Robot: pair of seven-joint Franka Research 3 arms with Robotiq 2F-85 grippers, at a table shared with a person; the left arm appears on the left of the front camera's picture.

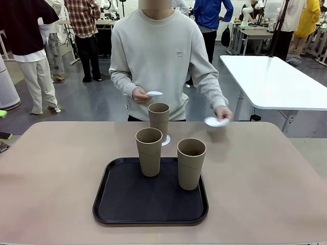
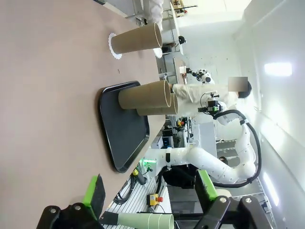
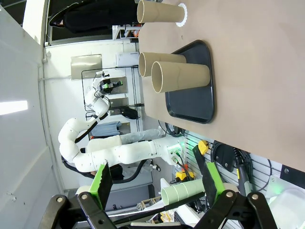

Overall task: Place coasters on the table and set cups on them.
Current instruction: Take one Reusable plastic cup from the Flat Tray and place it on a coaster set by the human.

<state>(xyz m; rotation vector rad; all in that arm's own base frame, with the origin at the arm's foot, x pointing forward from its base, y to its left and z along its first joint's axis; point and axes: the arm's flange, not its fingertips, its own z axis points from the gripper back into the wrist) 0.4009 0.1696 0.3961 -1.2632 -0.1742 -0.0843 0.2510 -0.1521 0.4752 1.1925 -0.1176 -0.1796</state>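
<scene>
- Nearest the camera, a black tray (image 1: 150,204) lies flat on the desk (image 1: 56,173), at the middle of its near edge.
- Three cups (image 1: 148,151) are counted. Each stands upright with its long axis vertical and its wider mouth pointing up.
- Two of them are on the tray: the left cup (image 1: 148,158) near the middle of the tray's far edge and the right cup (image 1: 191,166) on its right half, not touching each other.
- The far cup (image 1: 159,117) stands on the desk just beyond the tray, toward the far edge.
- Three coasters (image 1: 165,140) are counted. One lies flat under the far cup.
- A second coaster (image 1: 155,93) is in the person's right hand (image 1: 139,95), beyond the far edge.
- The third coaster (image 1: 215,122) is in the person's left hand (image 1: 224,112), at the far edge.
- The left gripper (image 2: 148,183) has its jaws apart with nothing between them.
- The right gripper (image 3: 156,171) also has its jaws wide apart and empty.
</scene>
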